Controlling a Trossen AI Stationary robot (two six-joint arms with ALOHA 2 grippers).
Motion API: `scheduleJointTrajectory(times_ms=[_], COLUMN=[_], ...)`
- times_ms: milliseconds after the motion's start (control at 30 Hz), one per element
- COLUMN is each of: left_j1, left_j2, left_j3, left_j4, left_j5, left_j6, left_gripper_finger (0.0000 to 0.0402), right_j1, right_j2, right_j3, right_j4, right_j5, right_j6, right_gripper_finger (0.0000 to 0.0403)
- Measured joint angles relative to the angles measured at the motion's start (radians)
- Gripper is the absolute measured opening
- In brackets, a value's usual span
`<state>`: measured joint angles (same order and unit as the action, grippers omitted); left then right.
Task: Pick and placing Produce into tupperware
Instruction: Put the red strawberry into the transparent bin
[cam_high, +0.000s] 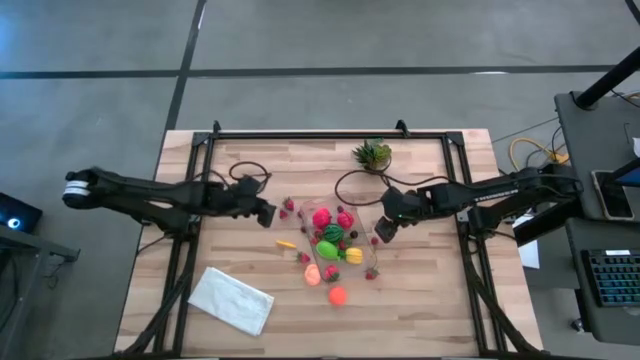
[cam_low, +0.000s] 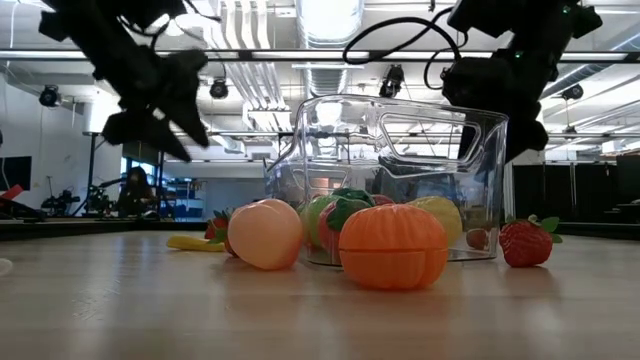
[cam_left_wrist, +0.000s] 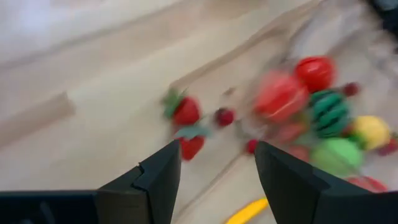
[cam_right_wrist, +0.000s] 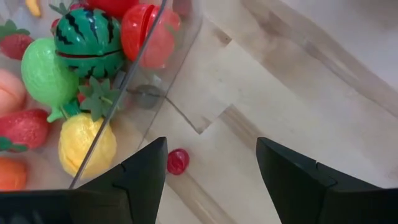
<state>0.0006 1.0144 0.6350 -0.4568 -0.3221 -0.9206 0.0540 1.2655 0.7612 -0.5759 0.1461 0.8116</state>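
The wooden bench (cam_high: 420, 300) carries the clear tupperware (cam_low: 400, 180), which sits between the two pincers with several produce pieces already inside and others loose around it. The left pincer (cam_left_wrist: 217, 168) hovers with fingers apart and empty above two strawberries (cam_left_wrist: 186, 112); the right pincer (cam_right_wrist: 211, 168), also apart and empty, hangs just beside the tupperware wall, over a small red fruit (cam_right_wrist: 178, 161). I judge that a descent here could bump the light container and scatter the fruits, or the round pieces could roll away from closing fingers.

A grey concrete floor (cam_high: 90, 60) crossed by dark seam lines surrounds the pale wooden plank table (cam_high: 250, 335). On the right stands a black desk (cam_high: 600, 170) bearing a dark keyboard (cam_high: 610, 278). Overhead hang bright ceiling lights (cam_low: 330, 15).
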Motion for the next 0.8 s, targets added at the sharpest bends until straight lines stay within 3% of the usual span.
scheduleJointTrajectory(times_ms=[133, 433, 600, 800], left_j1=[0.0, -0.001, -0.006, -0.025], left_j2=[0.096, 0.353, 0.404, 0.4], left_j3=[-0.003, 0.025, 0.038, 0.018], left_j4=[0.015, 0.109, 0.12, 0.192], left_j5=[0.01, 0.068, 0.079, 0.011], left_j6=[-0.041, 0.045, 0.08, 0.214], left_gripper_finger=[0.0191, 0.0191, 0.0191, 0.0191], right_j1=[-0.002, -0.002, -0.002, -0.002], right_j2=[0.0, 0.0, 0.0, 0.0], right_j3=[0.0, -0.002, -0.002, -0.002], right_j4=[0.004, 0.004, 0.004, 0.003], right_j5=[0.014, 0.014, 0.013, 0.013], right_j6=[-0.001, 0.0, 0.002, 0.001], right_gripper_finger=[0.0238, 0.0238, 0.0238, 0.0238])
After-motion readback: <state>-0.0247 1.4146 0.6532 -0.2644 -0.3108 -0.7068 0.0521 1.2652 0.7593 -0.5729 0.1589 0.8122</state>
